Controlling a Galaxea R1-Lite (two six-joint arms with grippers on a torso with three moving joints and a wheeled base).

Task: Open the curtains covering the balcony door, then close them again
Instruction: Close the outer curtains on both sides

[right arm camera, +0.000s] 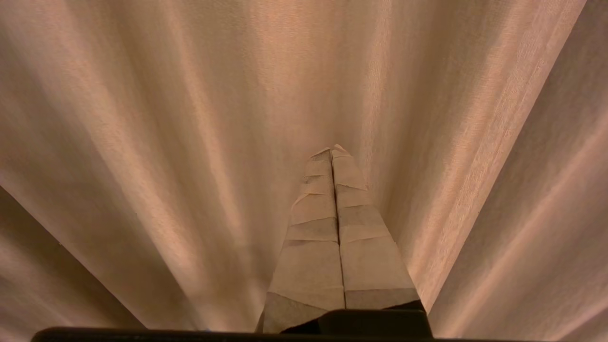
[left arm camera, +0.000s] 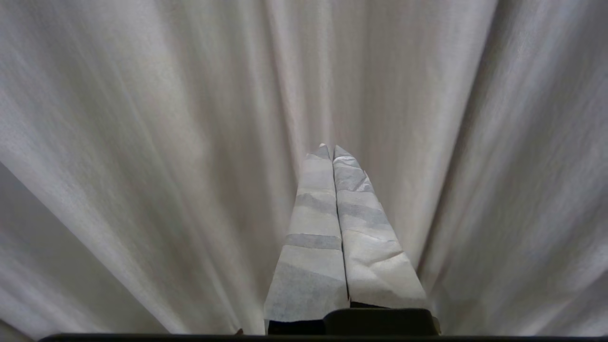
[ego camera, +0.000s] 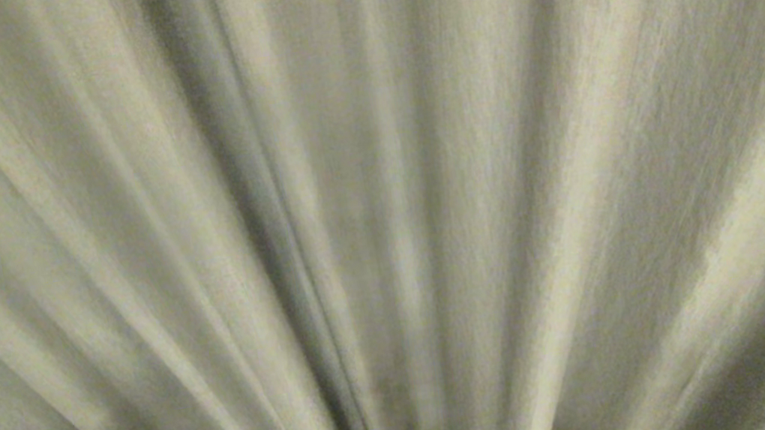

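Pleated cream-beige curtains [ego camera: 382, 215] fill the whole head view from close up, drawn shut. A darker fold runs down the middle, where two panels may meet. The same fabric [left arm camera: 142, 142] fills the left wrist view, and the curtains [right arm camera: 142, 142] fill the right wrist view too. My left gripper [left arm camera: 330, 148] is shut, its two tape-wrapped fingers pressed together with nothing between them, pointing at the folds just short of the cloth. My right gripper [right arm camera: 332, 151] is likewise shut and empty, facing the folds. The balcony door is hidden behind the fabric. Neither arm shows in the head view.
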